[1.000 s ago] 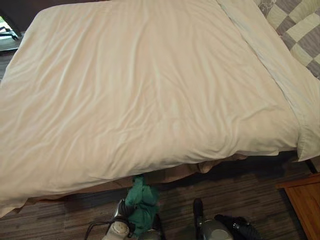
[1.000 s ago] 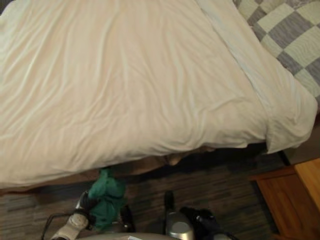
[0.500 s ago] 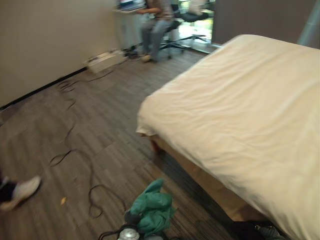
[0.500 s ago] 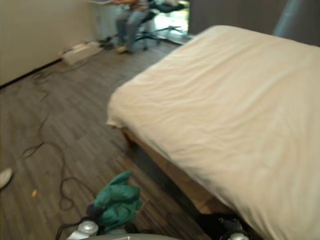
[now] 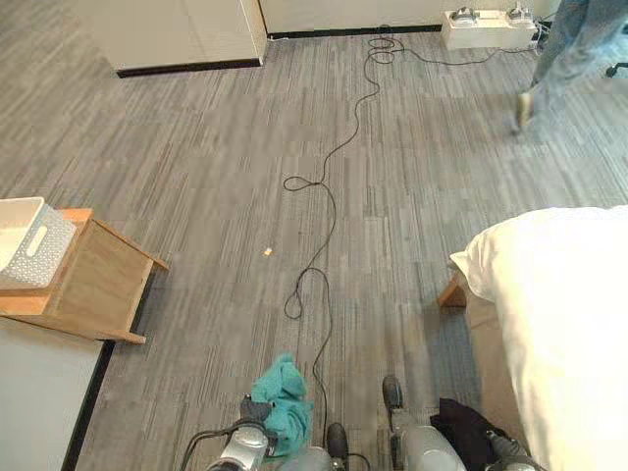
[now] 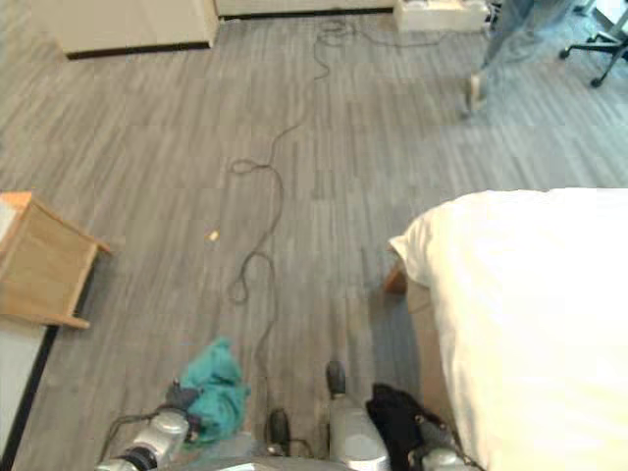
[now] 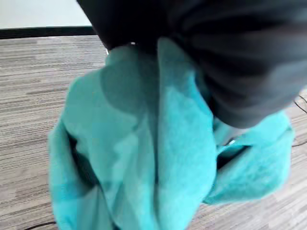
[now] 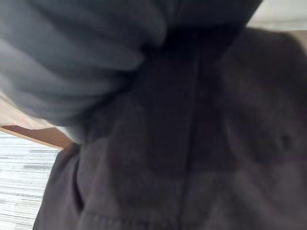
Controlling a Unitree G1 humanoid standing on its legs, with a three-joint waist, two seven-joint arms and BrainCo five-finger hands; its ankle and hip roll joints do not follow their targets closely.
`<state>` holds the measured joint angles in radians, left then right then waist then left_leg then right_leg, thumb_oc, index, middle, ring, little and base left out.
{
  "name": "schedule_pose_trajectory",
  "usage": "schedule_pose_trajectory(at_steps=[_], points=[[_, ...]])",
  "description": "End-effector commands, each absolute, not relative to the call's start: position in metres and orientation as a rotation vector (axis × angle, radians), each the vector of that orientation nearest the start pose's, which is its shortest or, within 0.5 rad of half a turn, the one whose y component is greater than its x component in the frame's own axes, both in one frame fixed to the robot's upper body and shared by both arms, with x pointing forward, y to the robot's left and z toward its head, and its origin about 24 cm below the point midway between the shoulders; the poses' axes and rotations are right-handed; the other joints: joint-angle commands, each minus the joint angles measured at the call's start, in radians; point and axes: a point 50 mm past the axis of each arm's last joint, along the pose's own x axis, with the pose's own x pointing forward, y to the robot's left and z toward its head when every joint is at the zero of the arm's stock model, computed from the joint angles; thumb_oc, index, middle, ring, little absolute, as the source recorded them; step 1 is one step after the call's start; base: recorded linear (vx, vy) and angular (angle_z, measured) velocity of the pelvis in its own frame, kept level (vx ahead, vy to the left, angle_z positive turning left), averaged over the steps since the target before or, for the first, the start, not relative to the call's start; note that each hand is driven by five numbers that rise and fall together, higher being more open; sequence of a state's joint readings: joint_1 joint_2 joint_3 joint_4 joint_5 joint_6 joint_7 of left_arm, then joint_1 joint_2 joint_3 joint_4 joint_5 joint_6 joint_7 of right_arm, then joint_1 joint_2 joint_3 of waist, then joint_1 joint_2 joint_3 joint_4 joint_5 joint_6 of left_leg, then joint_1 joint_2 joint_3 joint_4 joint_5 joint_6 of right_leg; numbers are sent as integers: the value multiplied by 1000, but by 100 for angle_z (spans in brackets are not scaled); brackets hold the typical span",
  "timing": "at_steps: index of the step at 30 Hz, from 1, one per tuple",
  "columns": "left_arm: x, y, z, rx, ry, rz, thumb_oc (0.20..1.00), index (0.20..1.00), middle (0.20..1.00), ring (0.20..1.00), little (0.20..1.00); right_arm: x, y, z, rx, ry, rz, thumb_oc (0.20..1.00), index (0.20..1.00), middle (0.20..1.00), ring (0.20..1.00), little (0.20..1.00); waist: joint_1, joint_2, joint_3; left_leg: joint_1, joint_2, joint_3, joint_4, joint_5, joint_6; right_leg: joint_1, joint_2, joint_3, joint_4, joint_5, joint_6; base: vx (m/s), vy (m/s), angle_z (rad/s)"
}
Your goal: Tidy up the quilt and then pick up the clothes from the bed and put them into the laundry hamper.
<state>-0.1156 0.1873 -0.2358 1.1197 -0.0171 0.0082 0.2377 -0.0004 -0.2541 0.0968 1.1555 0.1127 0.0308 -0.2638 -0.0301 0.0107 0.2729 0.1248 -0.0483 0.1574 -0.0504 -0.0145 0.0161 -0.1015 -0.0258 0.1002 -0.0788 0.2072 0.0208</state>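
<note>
Grey striped carpet floor (image 5: 196,177) takes most of the head views. Bed with a smooth cream quilt (image 5: 559,314) sits at the right edge, its corner pointing toward frame centre. Wooden side table (image 5: 93,285) at the left edge, with a white perforated basket (image 5: 29,240) on top of it at far left. A person's legs (image 5: 564,49) in the upper right corner, near a white box (image 5: 486,27) by the wall. Long black cord (image 5: 334,167) snakes down the middle of the floor from the top. Small scrap (image 5: 267,252) on the carpet left of the cord.

Bottom centre: teal garment (image 5: 283,402) bunched at the left hand (image 7: 230,52), hanging down past it in the left wrist view; dark cover hides the fingers, grip cannot be told. Bottom right: dark garment (image 5: 461,427) bunched at the right hand (image 8: 86,52), draped close under its cover in the right wrist view; fingers hidden there too, cannot tell.
</note>
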Motion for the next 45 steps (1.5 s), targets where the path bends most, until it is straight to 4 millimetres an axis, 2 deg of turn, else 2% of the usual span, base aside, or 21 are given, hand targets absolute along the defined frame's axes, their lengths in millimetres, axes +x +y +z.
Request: schedule_pose_trajectory(at_steps=[1,5,10,12,13,15,17,19,23,25,27,28,30,32,34,35,36,37,40,43,45], points=[[175,216,-134,437,932,126,200,200,200,200,200,104,-259,-151,-472,1189,-253,200,200,200,200,200,58,-26,2,-9,79,-77,-37,-5,-38,-8,-1,-85,338,-307,145,2,2,-9],[175,216,-134,437,932,126,200,200,200,200,200,104,-259,-151,-472,1189,-253,200,200,200,200,200,58,-26,2,-9,79,-77,-37,-5,-38,-8,-1,-85,338,-307,145,52,-4,12],[156,209,-147,529,1034,28,200,200,200,200,200,96,-261,-152,-431,1203,-274,200,200,200,200,200,62,2,-50,-9,78,-58,-3,-13,-66,103,-20,-149,155,-301,96,190,-65,9],[159,211,-145,503,1024,57,200,200,200,200,200,107,-263,-148,-461,1159,-255,200,200,200,200,200,85,-15,-14,-134,97,-42,284,2,-99,141,-34,-157,116,-295,69,30,-179,-17],[163,209,-144,499,1011,64,200,200,200,200,200,114,-267,-144,-478,1132,-260,200,200,200,200,200,100,-24,16,-219,116,-27,425,76,-117,164,-46,-165,101,-295,51,-31,-134,-29],[162,209,-143,481,1011,88,200,200,200,200,200,129,-271,-137,-517,1089,-255,200,200,200,200,200,136,-35,35,-363,119,25,517,54,-95,236,-48,-173,66,-332,35,261,-107,-13],[155,211,-146,447,1022,107,200,200,200,200,200,131,-271,-137,-537,1087,-234,200,200,200,200,200,176,-30,13,-381,77,42,357,33,-70,274,-41,-148,51,-364,48,537,53,-3],[153,209,-146,428,1022,100,200,200,200,200,200,134,-273,-135,-557,1079,-233,200,200,200,200,200,205,-8,-7,-385,78,68,154,90,-84,315,-23,-146,32,-395,59,526,111,-21],[133,217,-154,453,1103,86,200,200,200,200,200,136,-270,-136,-594,1092,-195,200,200,200,200,200,223,-23,-31,-371,94,126,39,111,-70,386,-35,-175,44,-460,83,618,92,-16],[126,222,-155,482,1127,94,200,200,200,200,200,126,-266,-142,-587,1124,-190,200,200,200,200,200,220,-47,-50,-365,74,114,63,126,-38,369,-44,-161,138,-468,92,551,117,-6],[118,232,-156,557,1168,59,200,200,200,200,200,106,-267,-148,-574,1195,-201,200,200,200,200,200,213,-90,-41,-287,26,100,59,70,8,278,-73,-141,458,-302,183,595,172,-15],[118,231,-156,557,1168,58,200,200,200,200,200,106,-267,-148,-575,1195,-201,200,200,200,200,200,215,-87,-43,-290,31,101,60,71,8,274,-69,-139,457,-299,182,368,135,-19],[117,238,-154,582,1171,63,200,200,200,200,200,105,-269,-148,-556,1200,-211,200,200,200,200,200,170,-40,-6,-142,40,74,-5,40,31,89,-69,-150,786,-184,184,518,188,3],[123,237,-153,599,1153,45,200,200,200,200,200,107,-270,-147,-553,1192,-216,200,200,200,200,200,149,-15,4,-101,49,52,-27,33,30,20,-48,-153,827,-223,161,598,125,22],[138,234,-148,636,1103,18,200,200,200,200,200,112,-268,-145,-536,1169,-222,200,200,200,200,200,101,7,25,-38,44,8,-37,11,22,-76,-3,-156,749,-286,133,724,42,73],[152,230,-143,654,1047,0,200,200,200,200,200,118,-266,-144,-512,1142,-229,200,200,200,200,200,64,7,33,16,30,-31,-37,-29,2,-92,-6,-154,492,-309,126,441,-27,100],[152,230,-143,654,1047,0,200,200,200,200,200,118,-266,-144,-512,1141,-229,200,200,200,200,200,64,10,33,16,33,-32,-37,-28,1,-89,-4,-155,484,-304,126,860,-100,130],[163,225,-140,638,1011,7,200,200,200,200,200,118,-266,-144,-518,1142,-239,200,200,200,200,200,41,7,29,55,24,-74,-37,-72,-23,-98,-43,-117,174,-252,137,417,-73,95],[168,221,-139,630,991,1,200,200,200,200,200,115,-263,-146,-535,1167,-214,200,200,200,200,200,17,10,14,112,35,-110,-37,-122,-47,-138,-59,-42,57,-191,179,672,-165,89],[158,224,-142,607,1022,30,200,200,200,200,200,114,-264,-147,-561,1181,-186,200,200,200,200,200,5,0,-10,169,67,-161,84,-167,-61,-168,-41,-10,164,-178,180,681,-246,66],[158,224,-142,540,1021,108,200,200,200,200,200,109,-269,-147,-565,1195,-193,200,200,200,200,200,2,0,-16,71,106,-145,402,-35,-86,-104,-37,-17,185,-177,134,505,-302,103]])
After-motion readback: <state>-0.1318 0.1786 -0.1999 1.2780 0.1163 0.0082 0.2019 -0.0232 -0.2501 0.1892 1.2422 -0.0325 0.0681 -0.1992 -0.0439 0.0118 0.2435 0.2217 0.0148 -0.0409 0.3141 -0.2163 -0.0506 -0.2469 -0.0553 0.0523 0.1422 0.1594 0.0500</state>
